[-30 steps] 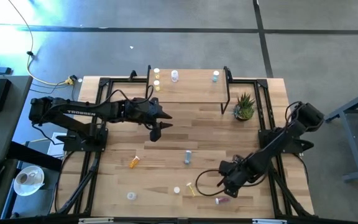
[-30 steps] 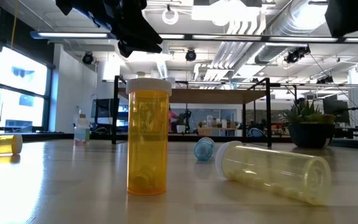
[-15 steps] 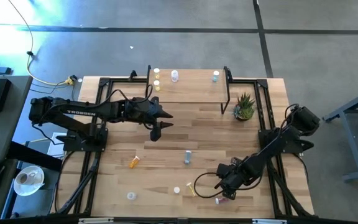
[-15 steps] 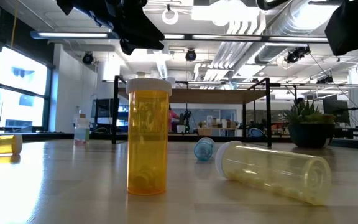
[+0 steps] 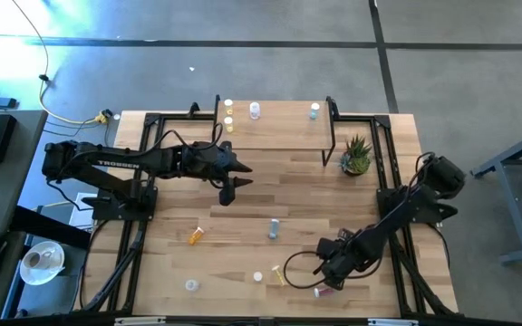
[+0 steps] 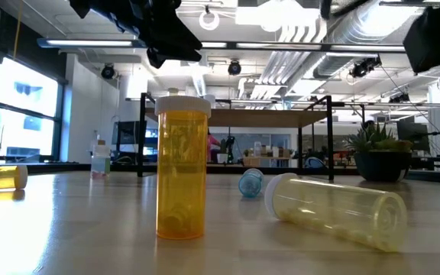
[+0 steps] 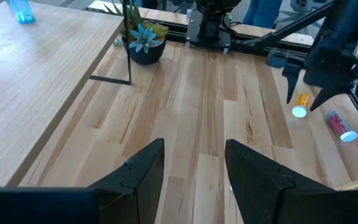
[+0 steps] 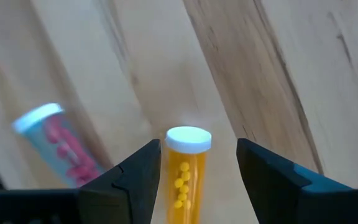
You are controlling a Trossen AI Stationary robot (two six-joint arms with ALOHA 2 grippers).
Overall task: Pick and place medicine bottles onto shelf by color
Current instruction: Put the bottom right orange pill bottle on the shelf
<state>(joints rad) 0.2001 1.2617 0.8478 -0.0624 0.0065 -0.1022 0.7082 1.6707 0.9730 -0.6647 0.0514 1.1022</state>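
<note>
My right gripper points down, open, low over the table's near right. An orange white-capped medicine bottle lies between its fingers with a gap on each side. A pink bottle lies beside it on the table. My left gripper hangs open and empty above the table's middle. The shelf at the far edge carries yellow bottles, a clear one and a blue one.
Loose on the table are an orange bottle, a blue-grey one, a pale yellow one lying and an upright orange one. A potted plant stands right of the shelf. Black frame rails run along both sides.
My right gripper has sunk lower over the table, close to the pink bottle. Its fingers have stayed apart.
</note>
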